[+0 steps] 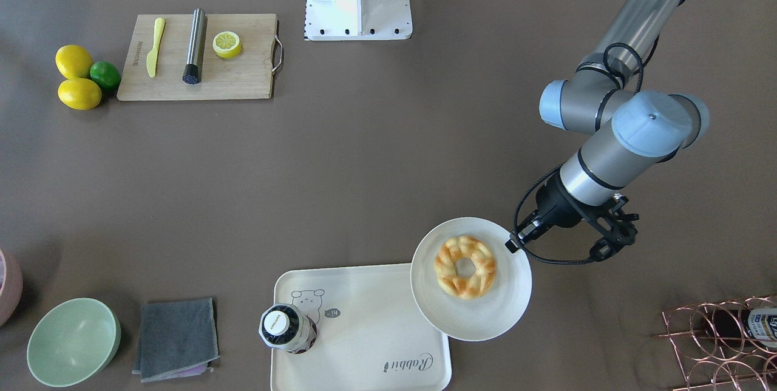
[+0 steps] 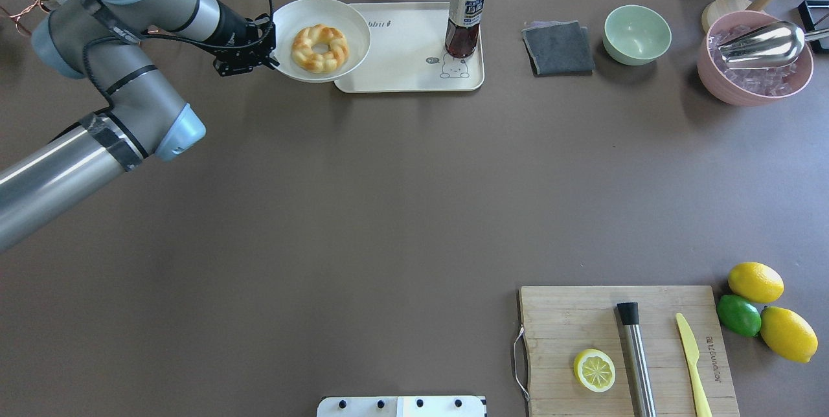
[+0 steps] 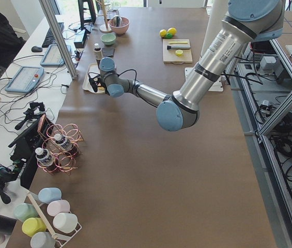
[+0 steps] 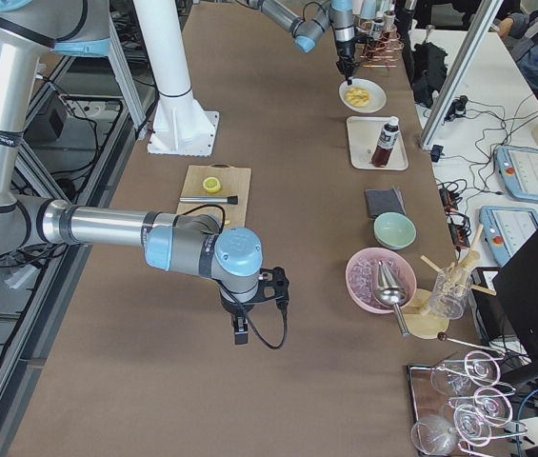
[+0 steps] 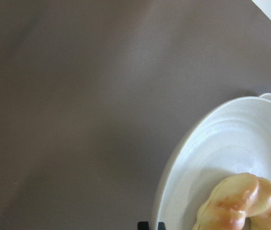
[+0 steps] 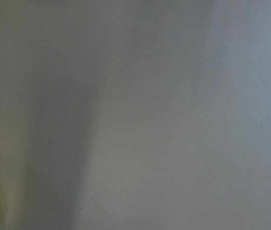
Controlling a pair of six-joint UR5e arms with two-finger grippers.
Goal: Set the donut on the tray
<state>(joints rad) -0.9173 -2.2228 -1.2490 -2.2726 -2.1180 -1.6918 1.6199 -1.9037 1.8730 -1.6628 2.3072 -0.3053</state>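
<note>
Your donut point(image 1: 465, 266) isn't on the tray point(image 1: 376, 342) itself; it's lying flat in the middle of the round white plate point(image 1: 485, 321). The plate's edge hangs over one corner of the tray, while the rest of it sits out over the brown table point(image 1: 376, 166). The only thing standing on the tray is a dark drink bottle point(image 1: 286, 328) with a white cap, right next to the little bear drawing.

Further along that table edge there's a pale green bowl point(image 2: 637, 33), then a pink bowl point(image 2: 715, 80) holding ice point(image 2: 745, 80) with a metal scoop point(image 2: 764, 45) resting in it.

Your left gripper point(image 1: 515, 244) is at the plate's rim on the side away from the tray. In the left wrist view the two black fingertips point(image 5: 143, 225) are close together with the white rim between them, so it looks pinched on the plate (not on the donut, which it doesn't touch).

The right gripper point(image 4: 240, 333) hangs above bare table near the cutting board point(image 4: 213, 195). I can't tell if it's apart or together from that angle.
</note>
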